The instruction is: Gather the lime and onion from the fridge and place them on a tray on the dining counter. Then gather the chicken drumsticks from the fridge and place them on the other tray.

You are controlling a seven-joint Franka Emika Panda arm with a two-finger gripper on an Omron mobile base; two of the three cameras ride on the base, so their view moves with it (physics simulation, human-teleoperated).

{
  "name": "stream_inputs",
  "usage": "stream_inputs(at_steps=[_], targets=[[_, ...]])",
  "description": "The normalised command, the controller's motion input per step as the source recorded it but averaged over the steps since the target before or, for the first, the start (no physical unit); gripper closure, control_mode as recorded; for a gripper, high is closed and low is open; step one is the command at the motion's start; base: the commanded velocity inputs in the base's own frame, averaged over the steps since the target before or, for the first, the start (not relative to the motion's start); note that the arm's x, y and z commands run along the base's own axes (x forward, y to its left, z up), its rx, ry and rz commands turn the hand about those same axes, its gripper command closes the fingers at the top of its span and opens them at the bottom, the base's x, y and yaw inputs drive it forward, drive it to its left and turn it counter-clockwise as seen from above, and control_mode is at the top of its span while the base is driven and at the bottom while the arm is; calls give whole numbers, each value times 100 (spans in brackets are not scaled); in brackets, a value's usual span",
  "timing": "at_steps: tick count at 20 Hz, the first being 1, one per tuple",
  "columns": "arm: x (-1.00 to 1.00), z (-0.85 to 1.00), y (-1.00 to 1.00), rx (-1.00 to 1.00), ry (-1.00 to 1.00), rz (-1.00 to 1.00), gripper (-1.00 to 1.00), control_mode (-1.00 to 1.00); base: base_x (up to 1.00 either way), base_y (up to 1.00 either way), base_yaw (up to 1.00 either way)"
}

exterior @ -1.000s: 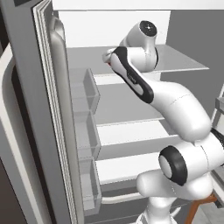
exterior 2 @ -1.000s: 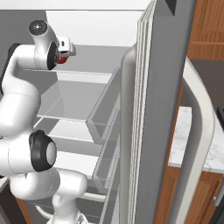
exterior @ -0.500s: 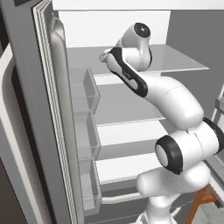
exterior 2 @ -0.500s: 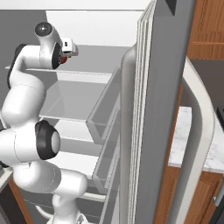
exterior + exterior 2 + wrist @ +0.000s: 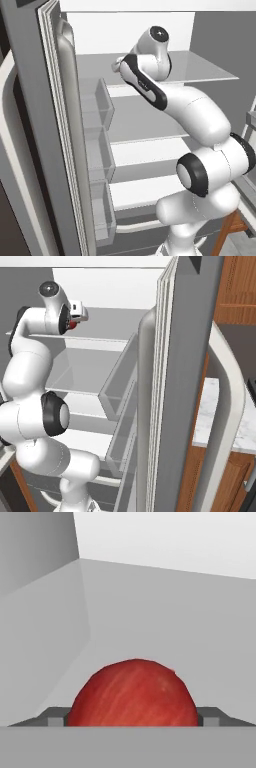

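Hand view: onion [image 5: 134,693] sits on the grey fridge shelf [image 5: 165,617], close in front of the camera, between the two dark fingertips [image 5: 210,719]. Jaws stand apart on either side of it; actual contact cannot be told. Right base view: gripper [image 5: 75,317] at the upper shelf, red showing beside it.

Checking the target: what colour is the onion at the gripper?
Dark red with fine pale streaks; the onion shows best in the hand view.
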Motion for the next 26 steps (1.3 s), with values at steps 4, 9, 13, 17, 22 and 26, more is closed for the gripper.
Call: stream_inputs(at_steps=[4, 9, 13, 17, 22, 26], targets=[[0, -21, 0, 0, 4, 0, 100, -100, 0, 0, 0], [-60, -2, 0, -1, -16, -4, 100, -100, 0, 0, 0], [-100, 11, 0, -2, -24, -7, 100, -100, 0, 0, 0], [-98, 36, -6, -1, -11, -9, 100, -100, 0, 0, 0], [-71, 60, -24, 1, 9, -16, 100, -100, 0, 0, 0], [-80, 30, -19, 0, 18, -20, 100, -100, 0, 0, 0]])
